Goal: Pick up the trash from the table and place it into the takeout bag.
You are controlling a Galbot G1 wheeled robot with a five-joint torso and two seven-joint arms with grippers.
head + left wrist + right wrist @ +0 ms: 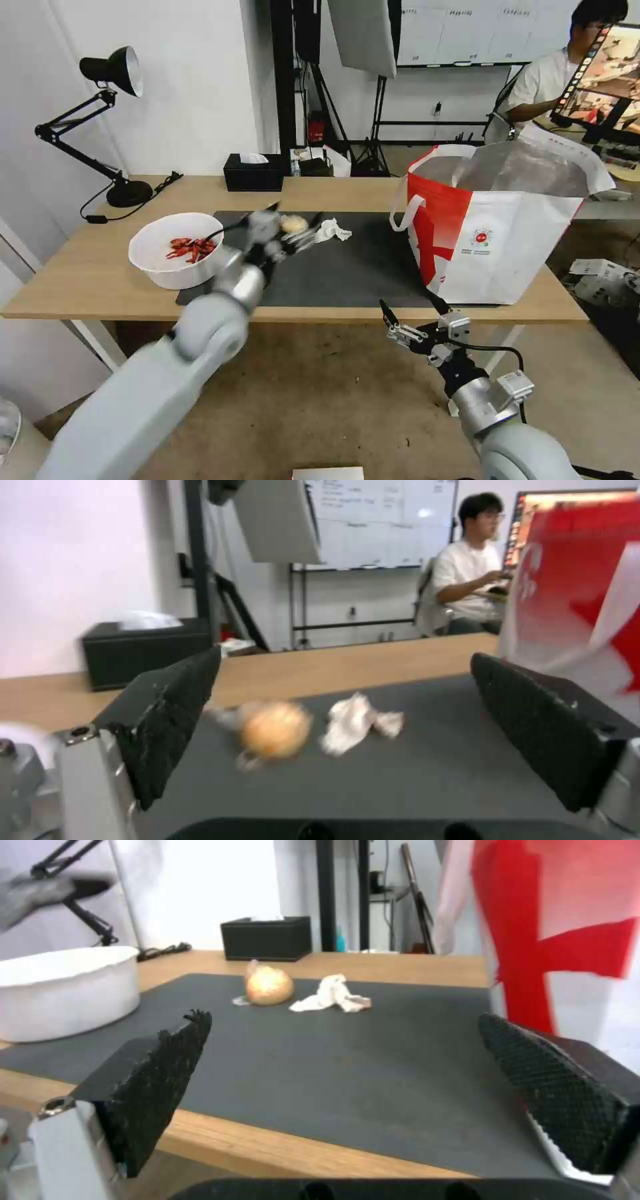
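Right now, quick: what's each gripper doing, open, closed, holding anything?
Left gripper: open, empty, over the mat near the beige ball.
Right gripper: open, empty, in front of the table's front edge.

We see a light-wood table (80,280) under a matt dark grey mat (353,267). On the mat's right end, the takeout bag (507,247) looks woven outside, with crinkled silver foil inside. On the mat, the tissue (330,995) is crumpled paper, and the ball (269,984) wears glossy clear wrap.
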